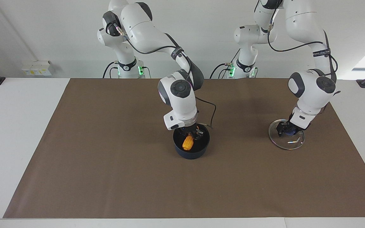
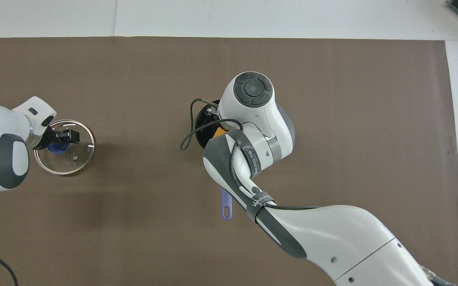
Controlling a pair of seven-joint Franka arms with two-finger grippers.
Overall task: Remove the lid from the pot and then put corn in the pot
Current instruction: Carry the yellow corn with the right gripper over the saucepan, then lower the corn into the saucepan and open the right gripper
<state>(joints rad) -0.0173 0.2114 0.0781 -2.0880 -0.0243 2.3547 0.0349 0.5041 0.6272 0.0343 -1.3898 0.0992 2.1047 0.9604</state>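
In the facing view the pot [image 1: 191, 145] is seen at the centre of the frame, on the brown mat [image 1: 106, 177], and the corn [image 1: 188, 142] is seen inside it, lying on the black bottom toward the lower left of the opening. The right gripper [image 1: 194, 133] is seen just inside the pot's upper rim, directly above the upper end of the corn; whether the cob is touched by its fingers, and whether those fingers are apart or together, cannot be told. In the overhead view most of the pot is covered by the right arm's wrist: only a dark arc of rim [image 2: 199, 127] and a sliver of orange are shown at mid-frame, and the pot's handle [image 2: 226, 206] is seen sticking out below the arm toward the bottom of the frame.

The lid [image 1: 286, 138] is seen at the right of the facing view, flat on the mat and well apart from the pot. The left gripper [image 1: 284, 130] is seen down at the lid's blue knob [image 2: 57, 148], in the upper left part of the disc. The knob is straddled by the black fingers [image 2: 67, 135], as shown at the left edge of the overhead view; whether it is clamped or let go cannot be told.
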